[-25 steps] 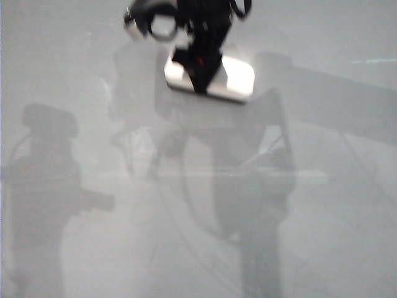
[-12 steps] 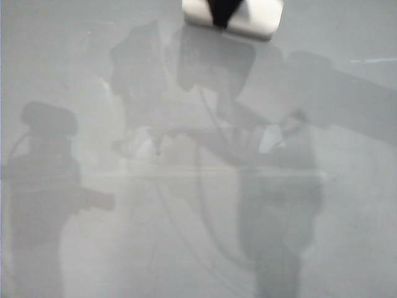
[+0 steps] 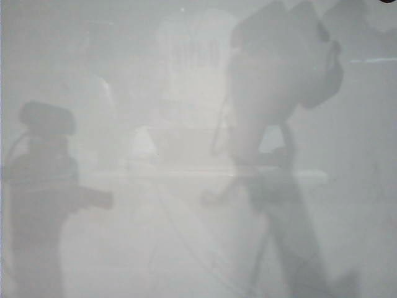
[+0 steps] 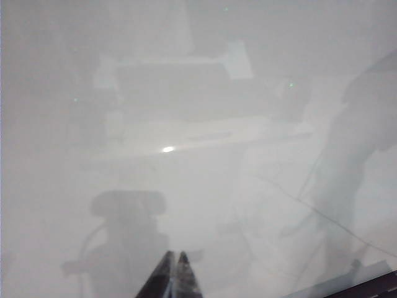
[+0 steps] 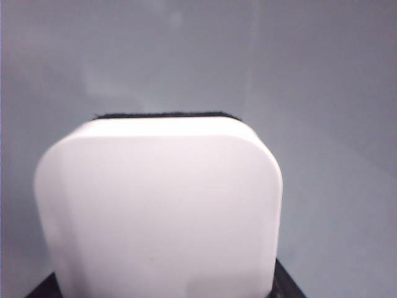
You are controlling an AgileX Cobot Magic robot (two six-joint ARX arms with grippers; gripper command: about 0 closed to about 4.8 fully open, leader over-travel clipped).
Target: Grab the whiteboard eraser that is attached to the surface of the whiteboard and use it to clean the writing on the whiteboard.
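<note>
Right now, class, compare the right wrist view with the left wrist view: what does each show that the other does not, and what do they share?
Only the right wrist view shows the whiteboard eraser, white with a black felt edge, filling the frame in the right gripper. Only the left wrist view shows the left gripper, fingers together, hovering apart. Both show the glossy whiteboard; neither shows writing.

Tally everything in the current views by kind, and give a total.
whiteboard: 1
whiteboard eraser: 1
claws: 2, the left claw shut above the whiteboard, the right claw gripping the whiteboard eraser
writing: 0 visible
Total: 4
</note>
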